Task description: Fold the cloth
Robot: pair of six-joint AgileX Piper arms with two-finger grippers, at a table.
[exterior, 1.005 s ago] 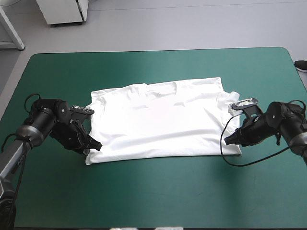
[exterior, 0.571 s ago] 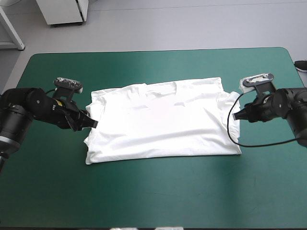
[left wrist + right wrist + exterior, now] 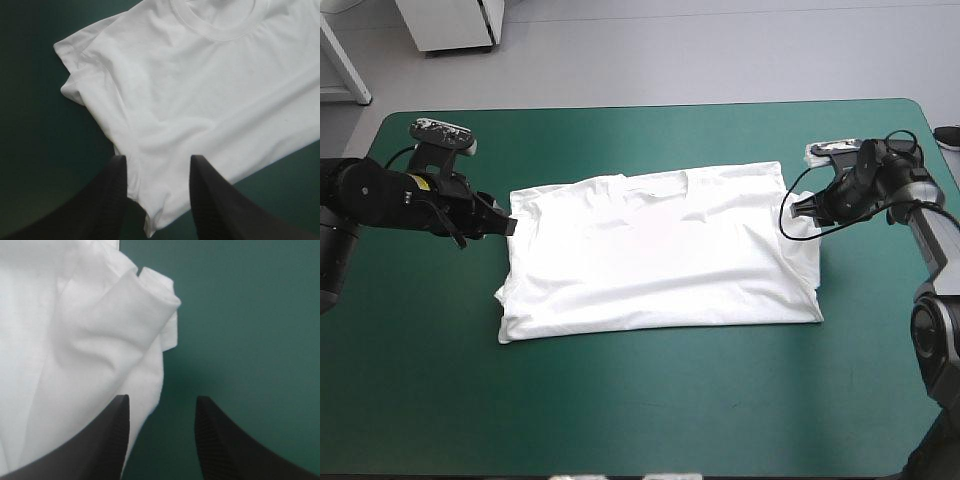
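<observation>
The white T-shirt lies folded in half on the teal-green cover, collar toward the far edge. My left gripper hovers open at the shirt's left shoulder; in the left wrist view its fingers stand apart over the T-shirt near its left edge and sleeve. At the shirt's right sleeve my right gripper is open too. The right wrist view shows its fingers straddling the edge of the bunched sleeve of the T-shirt, one over cloth, the other over bare cover.
Bare teal-green cover stretches in front of the shirt and along both sides. A white cabinet stands on the floor beyond the table's far edge.
Both grippers have moved from the shirt's near corners toward the far edge, along its sides, and now sit by the shoulders. The shirt has not moved.
</observation>
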